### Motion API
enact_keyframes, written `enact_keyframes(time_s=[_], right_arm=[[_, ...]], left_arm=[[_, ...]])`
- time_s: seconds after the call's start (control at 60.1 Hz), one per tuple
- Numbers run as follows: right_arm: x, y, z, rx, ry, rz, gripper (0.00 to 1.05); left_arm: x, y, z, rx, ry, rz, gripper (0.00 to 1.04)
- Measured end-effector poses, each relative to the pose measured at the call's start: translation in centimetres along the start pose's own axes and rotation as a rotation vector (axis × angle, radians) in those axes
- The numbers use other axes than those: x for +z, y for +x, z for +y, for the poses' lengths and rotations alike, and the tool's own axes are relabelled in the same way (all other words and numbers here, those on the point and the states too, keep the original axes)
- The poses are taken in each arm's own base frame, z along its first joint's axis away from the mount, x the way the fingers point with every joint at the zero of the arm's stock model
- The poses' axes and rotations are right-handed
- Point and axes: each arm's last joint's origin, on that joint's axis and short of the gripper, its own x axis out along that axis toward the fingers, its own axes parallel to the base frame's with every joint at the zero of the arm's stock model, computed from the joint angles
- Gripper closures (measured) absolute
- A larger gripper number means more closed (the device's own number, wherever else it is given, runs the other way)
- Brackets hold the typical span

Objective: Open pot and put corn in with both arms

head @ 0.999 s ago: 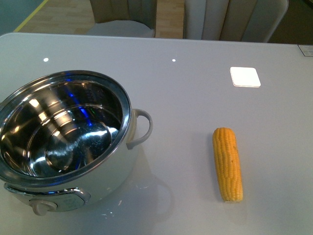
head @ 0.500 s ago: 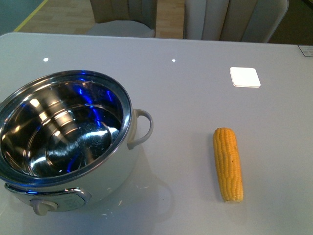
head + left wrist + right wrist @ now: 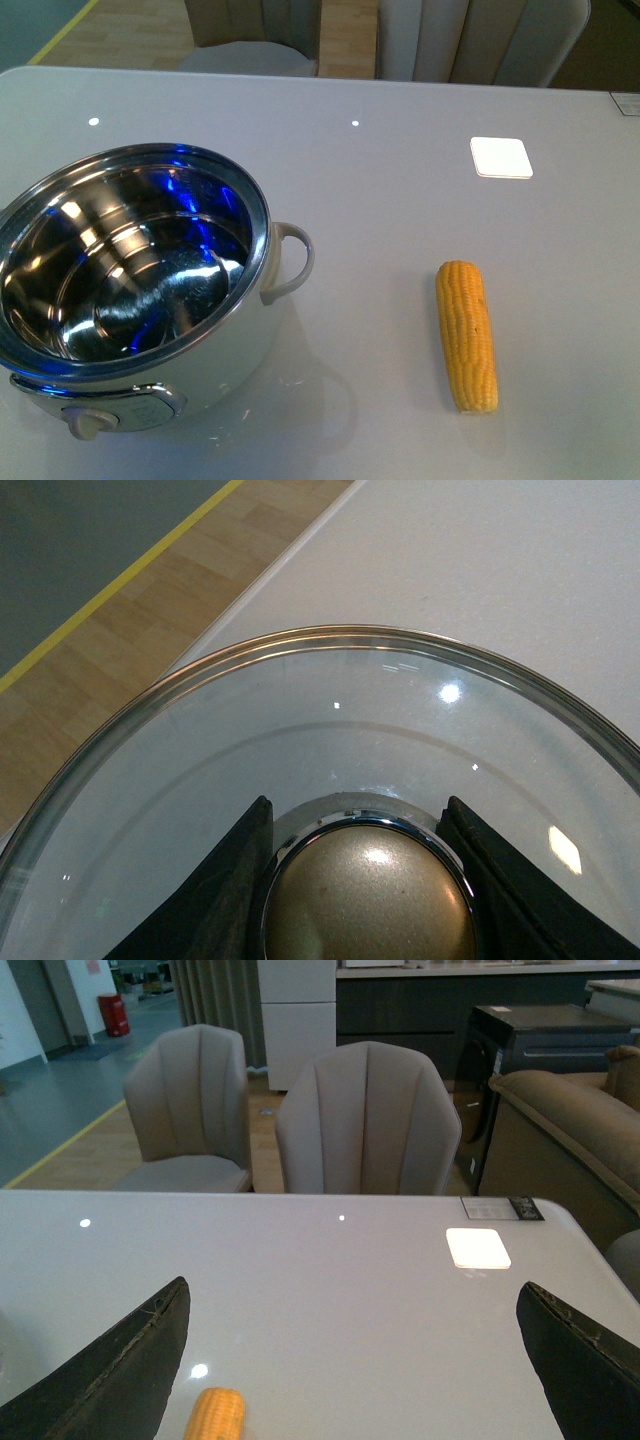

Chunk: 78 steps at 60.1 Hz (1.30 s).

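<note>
Presently the left gripper [image 3: 365, 832] pinches the glass lid [image 3: 330, 735] by its knob [image 3: 368, 905] and the right gripper [image 3: 350, 1360] hangs spread, empty — pot [image 3: 256, 215] uncovered, corn [image 3: 467, 335] lying well to its right; next, seemingly, the right jaws must straddle it.

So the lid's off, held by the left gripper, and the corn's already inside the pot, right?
No. The front view shows the corn lying on the table right of the pot, whose bowl is empty. The lid is off, held by the left gripper.
</note>
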Motion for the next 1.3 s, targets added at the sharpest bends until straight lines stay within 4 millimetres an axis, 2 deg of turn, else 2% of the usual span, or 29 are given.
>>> enact_keyframes(time_s=[0.167,0.35,0.649,0.833,0.916,0.949,1.099,1.249,1.299], right_arm=[[0.0,0.0,0.0,0.000,0.000,0.000,0.09],[0.0,0.0,0.0,0.000,0.000,0.000,0.09],[0.0,0.0,0.0,0.000,0.000,0.000,0.09],[0.0,0.0,0.0,0.000,0.000,0.000,0.09],[0.0,0.0,0.0,0.000,0.000,0.000,0.09],[0.0,0.0,0.0,0.000,0.000,0.000,0.09],[0.0,0.0,0.0,0.000,0.000,0.000,0.09],[0.0,0.0,0.0,0.000,0.000,0.000,0.09],[0.0,0.0,0.0,0.000,0.000,0.000,0.09]], left_arm=[[0.0,1.3,-0.9,-0.036,0.010,-0.032,0.61],[-1.2,2.2,-1.5,-0.077,-0.003,-0.024,0.61],[-2.1,2.6,-1.6,-0.090,-0.017,-0.018,0.60],[-2.1,2.6,-1.5,-0.089,-0.029,-0.023,0.31],[-2.0,2.5,-1.4,-0.087,-0.039,-0.023,0.10],[-2.0,2.4,-1.4,-0.087,-0.042,-0.022,0.05],[-0.7,1.4,-1.3,-0.084,-0.065,-0.043,0.07],[2.2,-0.2,-1.0,-0.082,-0.087,-0.108,0.07],[3.8,-1.1,-0.8,-0.085,-0.098,-0.143,0.07]])
